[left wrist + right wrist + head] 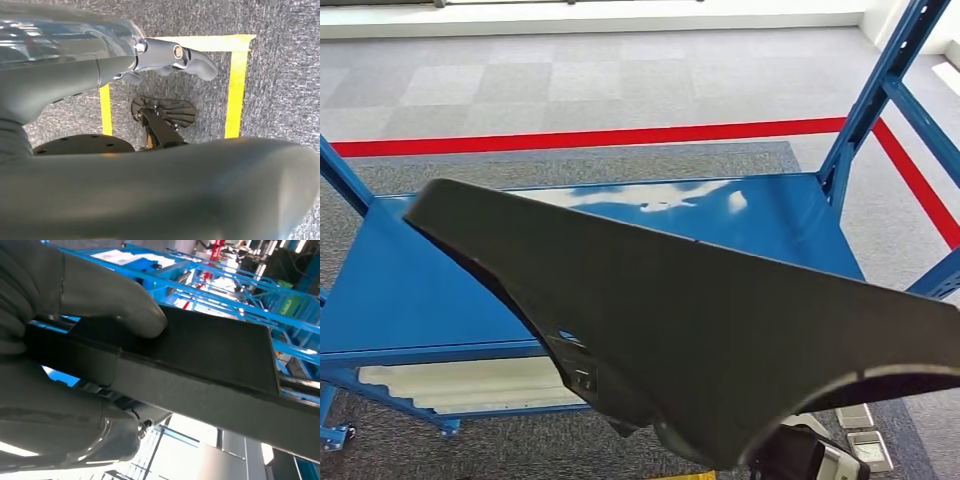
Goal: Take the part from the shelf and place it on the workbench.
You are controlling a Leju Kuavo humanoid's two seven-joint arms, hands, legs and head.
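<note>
The part [682, 330] spans the blue shelf [388, 290]; right hand [75, 365] clamps its edge; left hand [173, 57] unclear.

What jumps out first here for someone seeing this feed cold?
The big dark curved part spans the head view, held above the blue shelf. The right wrist view shows the right hand gripping its edge, thumb on top. A red floor line runs behind the shelf.
</note>
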